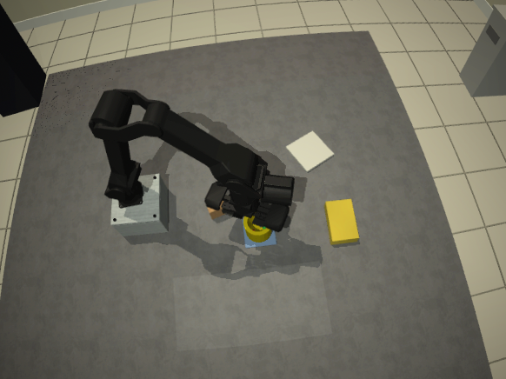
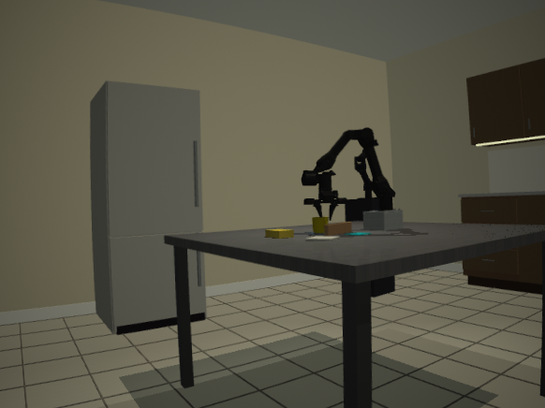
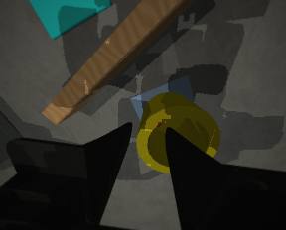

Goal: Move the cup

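The yellow cup (image 1: 258, 237) (image 2: 319, 225) (image 3: 186, 131) stands upright on the blue pad (image 1: 249, 244) (image 3: 169, 86). A red marble (image 3: 159, 124) shows inside it in the wrist view, and a green marble (image 1: 263, 227) in the top view. My gripper (image 2: 326, 218) (image 3: 149, 129) is partly open, pointing down just above the cup. In the wrist view one fingertip overlaps the cup's mouth and the other lies left of the rim, with nothing held between them. The teal pad (image 2: 359, 234) (image 3: 81, 10) lies beyond the wooden bar; the arm hides it in the top view.
A wooden bar (image 1: 215, 211) (image 2: 338, 228) (image 3: 114, 55) lies between the cup and the teal pad. A white square (image 1: 309, 151) (image 2: 322, 238) and a yellow block (image 1: 342, 222) (image 2: 279, 233) lie farther from the arm's grey base (image 1: 143, 210) (image 2: 383, 220).
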Motion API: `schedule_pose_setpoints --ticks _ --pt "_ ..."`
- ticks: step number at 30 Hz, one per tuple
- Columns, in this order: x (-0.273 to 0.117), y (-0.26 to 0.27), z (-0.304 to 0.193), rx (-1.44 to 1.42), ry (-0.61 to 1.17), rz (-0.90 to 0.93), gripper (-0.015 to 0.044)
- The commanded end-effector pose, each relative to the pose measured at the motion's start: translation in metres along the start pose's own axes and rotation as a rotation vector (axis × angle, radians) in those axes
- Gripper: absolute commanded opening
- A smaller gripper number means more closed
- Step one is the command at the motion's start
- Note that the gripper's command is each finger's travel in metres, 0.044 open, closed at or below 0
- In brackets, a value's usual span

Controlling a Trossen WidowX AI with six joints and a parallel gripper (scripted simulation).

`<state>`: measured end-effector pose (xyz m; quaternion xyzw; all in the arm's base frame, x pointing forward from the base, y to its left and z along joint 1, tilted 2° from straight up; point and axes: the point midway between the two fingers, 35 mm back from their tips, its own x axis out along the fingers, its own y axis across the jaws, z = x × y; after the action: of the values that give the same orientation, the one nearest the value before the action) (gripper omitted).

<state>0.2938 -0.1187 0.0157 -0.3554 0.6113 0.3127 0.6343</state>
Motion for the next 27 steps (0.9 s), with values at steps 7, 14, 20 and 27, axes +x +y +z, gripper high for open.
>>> schedule_pose_setpoints --ticks 7,14,20,27 --pt "0.0203 0.0052 -0.0019 -0.004 0.008 0.015 0.0167" --pt "0.0206 0.0053 -0.0019 -0.004 0.008 0.015 0.0167" --pt "0.0206 0.0053 -0.0019 -0.004 0.008 0.015 0.0167" --pt "0.0186 0.0045 -0.0008 0.0 0.003 0.012 0.012"
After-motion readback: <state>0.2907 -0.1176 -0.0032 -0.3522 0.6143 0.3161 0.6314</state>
